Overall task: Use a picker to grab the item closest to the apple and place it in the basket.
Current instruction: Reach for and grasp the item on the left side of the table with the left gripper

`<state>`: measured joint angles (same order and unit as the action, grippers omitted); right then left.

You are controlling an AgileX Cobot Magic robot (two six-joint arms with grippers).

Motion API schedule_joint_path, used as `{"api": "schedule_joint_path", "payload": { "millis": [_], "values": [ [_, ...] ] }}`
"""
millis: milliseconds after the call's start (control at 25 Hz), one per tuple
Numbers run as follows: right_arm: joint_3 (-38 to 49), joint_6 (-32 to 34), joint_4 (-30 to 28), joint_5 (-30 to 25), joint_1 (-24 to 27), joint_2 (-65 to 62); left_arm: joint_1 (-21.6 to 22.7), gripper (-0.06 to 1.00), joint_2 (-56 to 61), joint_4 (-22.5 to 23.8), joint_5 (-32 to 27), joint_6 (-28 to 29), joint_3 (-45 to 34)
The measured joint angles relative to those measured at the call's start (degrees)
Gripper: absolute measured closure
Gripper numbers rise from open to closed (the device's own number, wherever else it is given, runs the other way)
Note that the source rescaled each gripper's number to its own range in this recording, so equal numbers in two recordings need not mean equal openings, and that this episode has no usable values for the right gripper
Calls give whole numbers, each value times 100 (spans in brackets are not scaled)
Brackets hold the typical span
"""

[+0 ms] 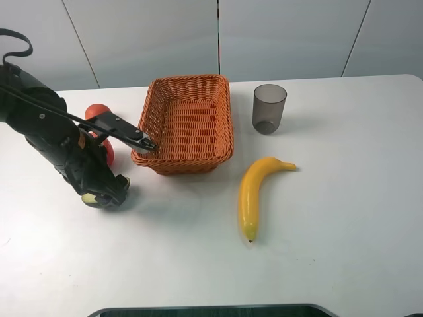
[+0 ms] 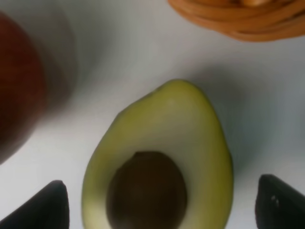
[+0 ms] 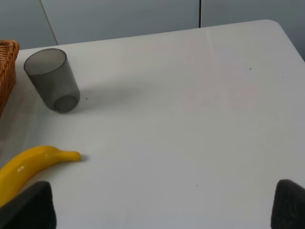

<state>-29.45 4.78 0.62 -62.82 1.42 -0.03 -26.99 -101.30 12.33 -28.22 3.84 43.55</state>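
Item under inspection: avocado half (image 2: pixel 164 136), cut face up, brown pit (image 2: pixel 145 191) exposed, flat on the white table (image 1: pixel 344 218). Position: left of and slightly in front of the orange wicker basket (image 1: pixel 188 122), near its front-left corner, clear of the rim. Narrow end of the fruit directed toward the basket. Directly over it, low and pointing down: left gripper (image 2: pixel 159 210). Its fingers (image 2: pixel 40 207) wide apart, one dark tip at each side of the fruit's broad pit end; nothing clamped. In the left wrist view, narrow strip of table visible between one tip and the skin, somewhat wider strip at the other; contact lower down not determinable. Red apple (image 1: pixel 98 111) also left of the basket, beside its long left wall, largely masked by the left arm (image 1: pixel 46 132) in the overhead view; separated from the avocado half by bare table in the wrist view. Grey translucent cup (image 1: pixel 269 107) upright, right of the basket's rear-right corner, apart from it. Yellow banana (image 1: pixel 254 198) lying right of and in front of the basket, not touching it. Outside the overhead view: right gripper (image 3: pixel 157 210); per its own wrist view, over bare table well to the right of the basket, fingertips far apart, only tabletop between them.
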Motion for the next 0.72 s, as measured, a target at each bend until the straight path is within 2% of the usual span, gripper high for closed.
{"api": "schedule_joint_path", "payload": {
  "millis": [360, 720],
  "values": [
    [0, 0, 0, 0, 0, 0, 0, -6, -316, 61, 415, 144, 0],
    [0, 0, 0, 0, 0, 0, 0, -6, -549, 86, 524, 156, 10]
  ]
}}
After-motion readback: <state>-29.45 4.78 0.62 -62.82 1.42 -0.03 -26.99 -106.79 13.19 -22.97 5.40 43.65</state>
